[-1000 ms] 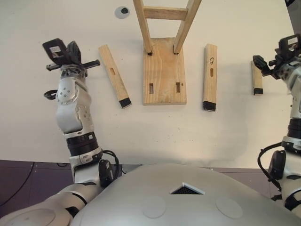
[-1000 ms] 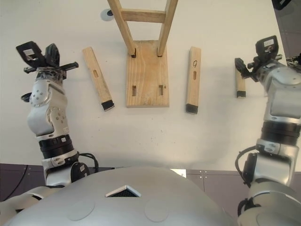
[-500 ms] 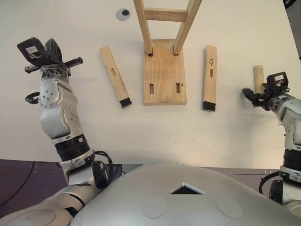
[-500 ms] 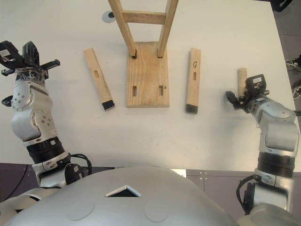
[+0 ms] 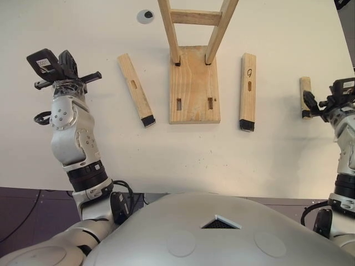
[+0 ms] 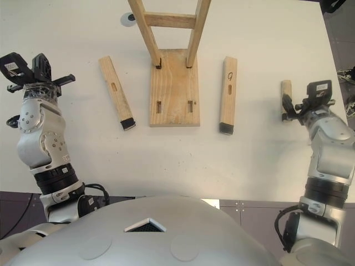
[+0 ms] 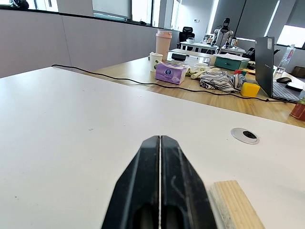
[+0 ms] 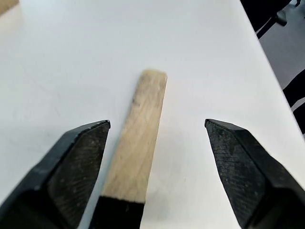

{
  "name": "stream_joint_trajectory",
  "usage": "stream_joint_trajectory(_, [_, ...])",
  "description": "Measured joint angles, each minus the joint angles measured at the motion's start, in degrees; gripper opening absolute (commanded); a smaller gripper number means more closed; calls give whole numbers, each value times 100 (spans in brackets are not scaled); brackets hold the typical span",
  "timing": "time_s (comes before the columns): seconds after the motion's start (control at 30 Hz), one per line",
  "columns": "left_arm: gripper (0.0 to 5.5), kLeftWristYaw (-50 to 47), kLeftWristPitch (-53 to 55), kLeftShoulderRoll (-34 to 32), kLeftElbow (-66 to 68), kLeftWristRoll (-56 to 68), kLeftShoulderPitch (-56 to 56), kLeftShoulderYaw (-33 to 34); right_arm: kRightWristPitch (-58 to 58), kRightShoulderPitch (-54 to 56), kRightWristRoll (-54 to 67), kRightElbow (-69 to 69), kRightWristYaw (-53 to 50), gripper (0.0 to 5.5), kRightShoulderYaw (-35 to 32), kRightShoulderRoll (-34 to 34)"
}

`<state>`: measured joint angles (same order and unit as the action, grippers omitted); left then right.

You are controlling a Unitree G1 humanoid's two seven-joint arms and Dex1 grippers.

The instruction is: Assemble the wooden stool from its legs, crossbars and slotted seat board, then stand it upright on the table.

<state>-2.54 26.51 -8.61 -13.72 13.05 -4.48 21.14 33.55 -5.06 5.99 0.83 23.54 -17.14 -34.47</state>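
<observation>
The slotted seat board (image 5: 194, 84) lies flat mid-table. Two legs joined by a crossbar (image 5: 195, 16) stand in its far slots. One loose leg (image 5: 135, 90) lies left of the board and another loose leg (image 5: 248, 91) right of it, both with black tips. A short crossbar (image 5: 304, 94) lies at the far right. My right gripper (image 8: 156, 124) is open, its fingers (image 8: 78, 167) either side of the crossbar's (image 8: 140, 129) black-tipped near end. My left gripper (image 5: 95, 75) is shut on nothing, left of the loose left leg (image 7: 236, 205).
A round grommet (image 5: 146, 15) sits in the table at the back left. The white table's (image 5: 183, 155) front edge runs just ahead of my body, and its right edge is close beyond the short crossbar. Bare table lies in front of the board.
My right gripper dropped nearer, then came back to the short crossbar's near end. My left arm swung out to the left, then partly back right.
</observation>
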Motion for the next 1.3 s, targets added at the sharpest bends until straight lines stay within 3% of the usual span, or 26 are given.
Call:
stream_joint_trajectory(0.1, [0,13,1,-47,21,-2,-83,-5,101,-83,26,6,81,344,106,-34])
stream_joint_trajectory(0.37, [0,-5,70,-67,6,-8,-199,-58,381,-92,265,-49,257,202,143,-35])
stream_joint_trajectory(0.53, [0,-70,72,-52,-116,6,-207,-12,1195,174,830,118,372,129,-193,-12])
stream_joint_trajectory(0.8, [0,-112,556,28,-1054,965,-963,141,1017,454,988,701,333,128,-259,-38])
stream_joint_trajectory(0.97, [70,7,938,490,-1920,2592,-1502,-76,676,1329,1004,967,-482,128,-318,499])
stream_joint_trajectory(1.13, [137,223,1545,435,-1795,3015,-1866,-849,779,3184,1835,-851,-885,128,-135,1206])
stream_joint_trajectory(1.3, [203,759,2324,57,-1518,4016,-2615,-1036,208,3429,2111,-2021,-686,128,264,1586])
